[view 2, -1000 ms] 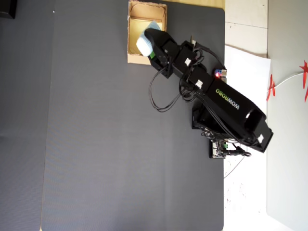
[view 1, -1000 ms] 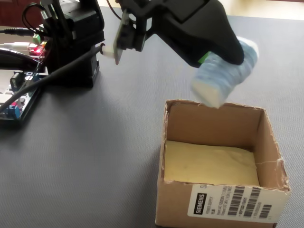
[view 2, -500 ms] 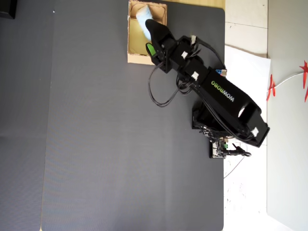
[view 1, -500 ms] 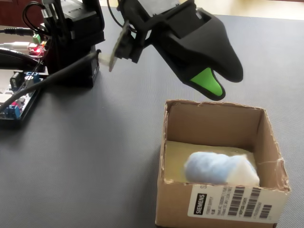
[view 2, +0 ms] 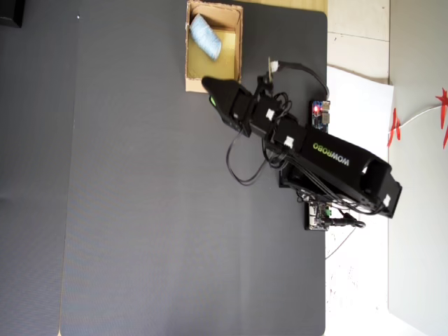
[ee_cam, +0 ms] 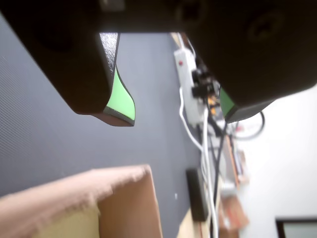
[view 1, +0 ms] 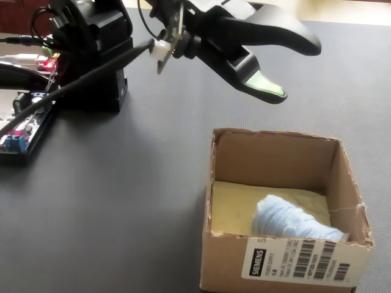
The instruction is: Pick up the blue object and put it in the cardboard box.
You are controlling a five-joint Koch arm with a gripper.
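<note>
The blue object [view 1: 297,221] lies on the yellowish floor of the cardboard box [view 1: 287,261], toward its front right corner in the fixed view. From overhead the blue object [view 2: 205,36] sits in the box [view 2: 187,63] at the mat's top edge. My gripper [view 1: 296,70] hangs above and behind the box, open, with nothing between its green pads [view 1: 264,85]. In the overhead view the gripper [view 2: 210,91] is just off the box's near wall. The wrist view shows the gripper [ee_cam: 177,116] wide open over the dark mat, with a corner of the box [ee_cam: 99,198] below.
The arm's black base [view 1: 91,55] and a circuit board [view 1: 18,128] with cables stand at the left of the fixed view. A white power strip [ee_cam: 190,89] and wires lie beyond the mat. White paper [view 2: 357,91] lies right of the mat.
The blue object dropped out of the gripper and settled on the box floor. The open gripper lifted and drew back from over the box.
</note>
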